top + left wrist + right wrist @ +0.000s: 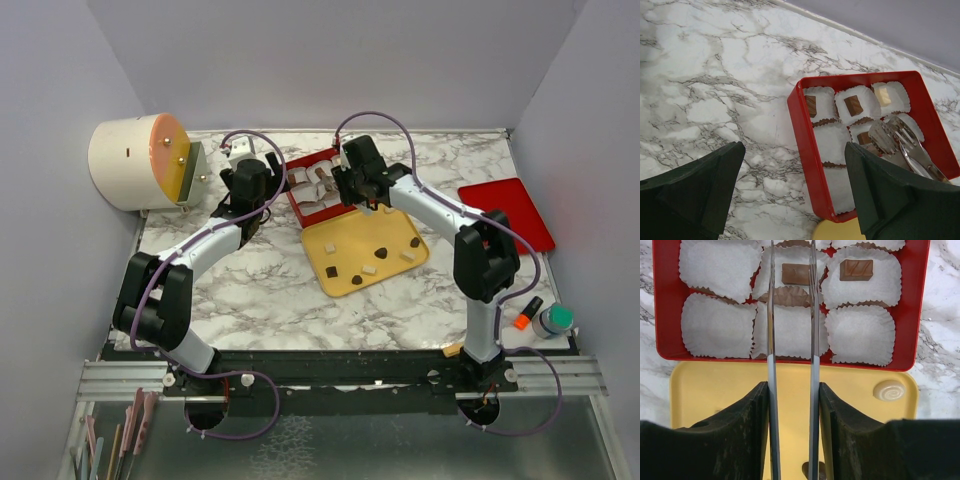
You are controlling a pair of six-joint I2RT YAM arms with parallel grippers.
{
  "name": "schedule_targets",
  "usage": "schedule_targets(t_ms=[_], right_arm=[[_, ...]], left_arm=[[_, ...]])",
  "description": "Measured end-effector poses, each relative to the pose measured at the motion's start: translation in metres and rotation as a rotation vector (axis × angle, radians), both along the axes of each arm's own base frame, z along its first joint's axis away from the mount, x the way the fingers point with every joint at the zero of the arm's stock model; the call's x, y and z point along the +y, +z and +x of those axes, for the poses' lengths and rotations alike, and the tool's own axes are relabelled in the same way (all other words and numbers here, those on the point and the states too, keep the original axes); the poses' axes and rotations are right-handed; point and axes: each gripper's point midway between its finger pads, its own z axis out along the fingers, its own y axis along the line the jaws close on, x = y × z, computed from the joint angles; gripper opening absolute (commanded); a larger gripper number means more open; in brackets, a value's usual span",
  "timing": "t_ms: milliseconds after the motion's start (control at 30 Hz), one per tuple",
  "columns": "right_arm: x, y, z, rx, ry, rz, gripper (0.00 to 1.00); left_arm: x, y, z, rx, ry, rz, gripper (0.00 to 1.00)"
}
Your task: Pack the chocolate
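Note:
The red box (790,360) holds white paper cups; brown chocolate pieces (856,270) lie in some, and one (795,272) lies between the arms of the metal tongs (771,315). My right gripper (792,395) is shut on the tongs, which reach over the box (305,200). In the left wrist view the tong tips (895,135) hover beside a brown piece (864,137); a cream piece (883,95) sits in a back cup. The yellow tray (340,245) carries several dark and cream pieces (384,250). My left gripper (795,165) is open and empty at the box's left rim (807,150).
A white drum with an orange face (135,160) stands at the back left. A red lid (508,212) lies at the right. An orange marker (528,312) and a green-capped jar (553,320) sit at the near right edge. Grey walls enclose the table.

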Motion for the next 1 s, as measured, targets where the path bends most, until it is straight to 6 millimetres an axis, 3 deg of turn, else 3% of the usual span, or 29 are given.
schedule_targets(t_ms=[233,500,600,800,1000], right_arm=[[-0.010,0.026,-0.020,-0.026,0.018,0.025,0.40],[-0.020,0.063,-0.077,-0.075,0.071,0.067,0.39],[-0.017,0.060,-0.103,-0.064,0.107,0.070,0.39],[-0.017,0.036,-0.150,-0.001,0.149,0.057,0.40],[-0.026,0.020,-0.175,0.053,0.138,0.043,0.41]], left_arm=[[0.000,0.000,0.000,0.000,0.000,0.000,0.91],[0.000,0.000,0.000,0.000,0.000,0.000,0.91],[0.000,0.000,0.000,0.000,0.000,0.000,0.91],[0.000,0.000,0.000,0.000,0.000,0.000,0.91],[0.000,0.000,0.000,0.000,0.000,0.000,0.91]])
